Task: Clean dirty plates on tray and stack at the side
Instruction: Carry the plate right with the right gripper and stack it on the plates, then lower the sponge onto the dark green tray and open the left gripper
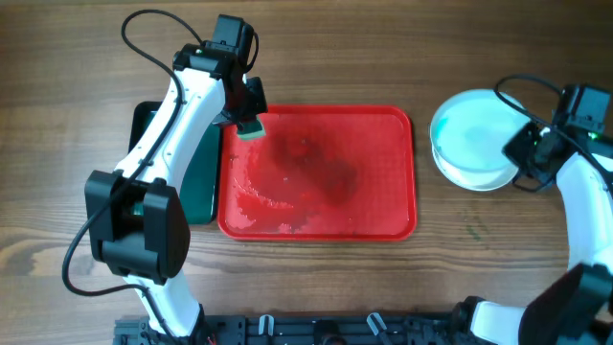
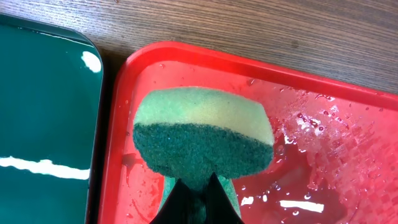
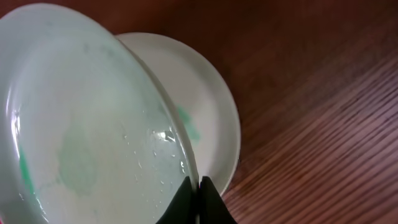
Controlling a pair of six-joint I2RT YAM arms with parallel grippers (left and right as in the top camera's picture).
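The large red rectangular plastic tray [image 1: 383,120] lies at the centre of the wooden desk [image 1: 77,57]. Its floor is wet, with droplets, pooled water and dark smears.

The left hand [image 1: 245,110] is over the 10 o'clock corner of the tray. Its fingers are closed narrow on a green-and-yellow scouring sponge [image 2: 202,134], gripping its lower edge. The dark green abrasive layer and the paler foam layer both face the wrist camera. Whether the sponge touches the tray floor cannot be told.

A smaller dark green tray [image 2: 43,93] lies just beside the red tray at 9 o'clock. In the overhead view it is partly covered by the left arm [image 1: 177,115].

The round shallow white-to-pale-blue plates [image 1: 469,144] are at 3 o'clock of the red tray, near it but not touching. The right hand [image 1: 532,149] is at the 3 o'clock rim of the plates. In the right wrist view its fingers pinch the rim of the upper plate [image 3: 81,124], which is tilted above the lower plate [image 3: 211,93]. Both plates carry faint teal-green smears, and the upper plate is wet.
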